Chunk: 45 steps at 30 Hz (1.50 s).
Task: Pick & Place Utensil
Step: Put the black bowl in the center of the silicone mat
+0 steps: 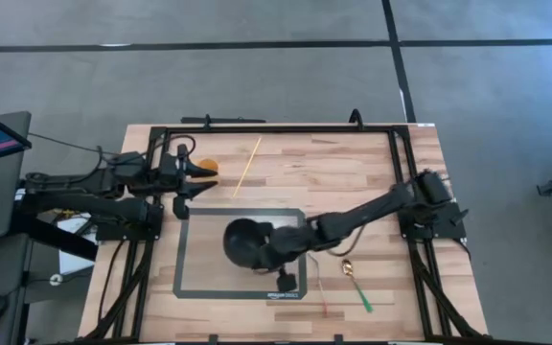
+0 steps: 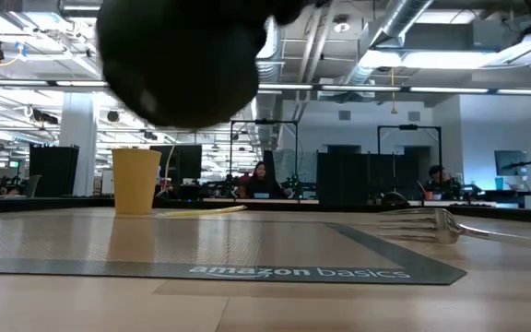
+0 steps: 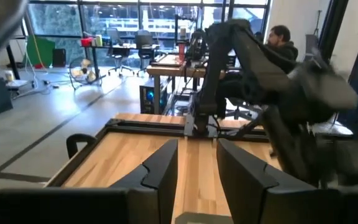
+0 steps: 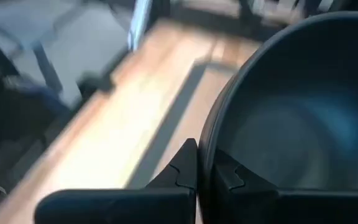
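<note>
Wooden table (image 1: 353, 172) is seen; a dark bowl (image 1: 245, 241) is pinched by its rim in the right gripper (image 1: 274, 251), mid-mat. Left gripper (image 1: 192, 180) waits released at ten o'clock. Spoon (image 1: 356, 285), five o'clock: likely light, stiff, slippery; best gripped mid-handle.

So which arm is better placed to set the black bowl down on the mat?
The right. Its gripper is pinched on the rim of the black bowl, holding it above the mat. The left gripper is empty and open, parked by the table's far left edge, off the mat.
</note>
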{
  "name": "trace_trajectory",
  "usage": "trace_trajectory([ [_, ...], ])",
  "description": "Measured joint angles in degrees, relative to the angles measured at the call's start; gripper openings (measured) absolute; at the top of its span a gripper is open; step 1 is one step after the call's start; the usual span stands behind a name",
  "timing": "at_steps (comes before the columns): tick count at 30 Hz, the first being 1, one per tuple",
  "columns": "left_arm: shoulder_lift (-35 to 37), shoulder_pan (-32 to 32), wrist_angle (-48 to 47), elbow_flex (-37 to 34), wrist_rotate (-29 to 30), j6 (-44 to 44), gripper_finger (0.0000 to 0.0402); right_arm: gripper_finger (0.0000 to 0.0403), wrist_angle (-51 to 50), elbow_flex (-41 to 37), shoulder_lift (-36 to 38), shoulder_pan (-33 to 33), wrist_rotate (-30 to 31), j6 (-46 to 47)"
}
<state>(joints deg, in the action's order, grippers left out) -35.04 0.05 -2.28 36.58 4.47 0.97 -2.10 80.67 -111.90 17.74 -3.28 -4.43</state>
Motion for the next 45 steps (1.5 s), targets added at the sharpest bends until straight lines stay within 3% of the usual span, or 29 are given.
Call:
trace_trajectory([
  [7,0.6,0.0,0.2,0.0,0.0,0.0,0.0112,0.0003,-9.5,14.5,-11.4,1.4,0.1,-3.3],
  [12,0.3,0.0,0.0,0.0,0.0,0.0,0.0112,0.0005,-10.3,19.3,-16.4,1.2,0.0,-3.7],
  [24,-0.8,0.0,0.1,0.0,0.0,0.0,0.0112,0.0012,-14.8,19.5,-18.4,1.0,0.3,-9.2],
  [33,-0.8,0.0,0.1,0.0,0.0,0.0,0.0112,0.0047,-16.0,19.5,-18.3,0.8,0.3,-9.2],
  [45,-0.8,0.0,0.1,0.0,0.0,0.0,0.0112,0.0073,-15.7,19.8,-18.2,0.5,0.3,-3.2],
])
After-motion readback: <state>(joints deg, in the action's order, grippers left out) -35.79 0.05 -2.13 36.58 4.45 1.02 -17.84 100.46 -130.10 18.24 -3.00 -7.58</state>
